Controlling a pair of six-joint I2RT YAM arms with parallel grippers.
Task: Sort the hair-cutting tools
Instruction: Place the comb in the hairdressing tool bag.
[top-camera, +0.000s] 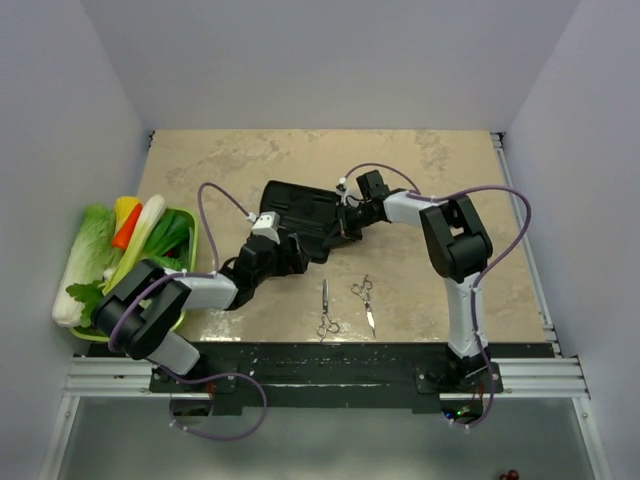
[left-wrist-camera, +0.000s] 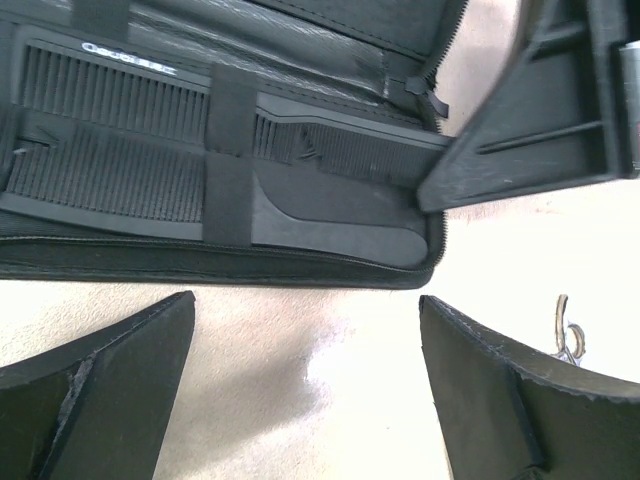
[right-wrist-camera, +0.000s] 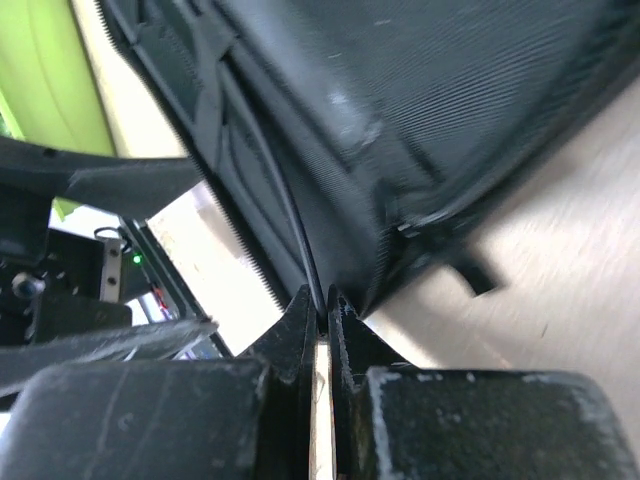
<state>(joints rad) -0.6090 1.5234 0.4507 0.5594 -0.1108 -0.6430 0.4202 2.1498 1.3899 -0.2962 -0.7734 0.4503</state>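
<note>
Wide-open left gripper (left-wrist-camera: 308, 300) hovers just short of the open black fabric folding case (left-wrist-camera: 300, 30), where two slim black toothed combs (left-wrist-camera: 330, 220) lie strapped straight ahead, long axes crosswise to its reach; right gripper (right-wrist-camera: 322, 300) is pinched on the end of one comb.

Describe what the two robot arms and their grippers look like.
Both the left arm and right arm have bulky black joint housings joined by white links, each trailed by a looping purple cable. The left gripper and right gripper have matte black, wedge-shaped fingers with scuffed edges.
</note>
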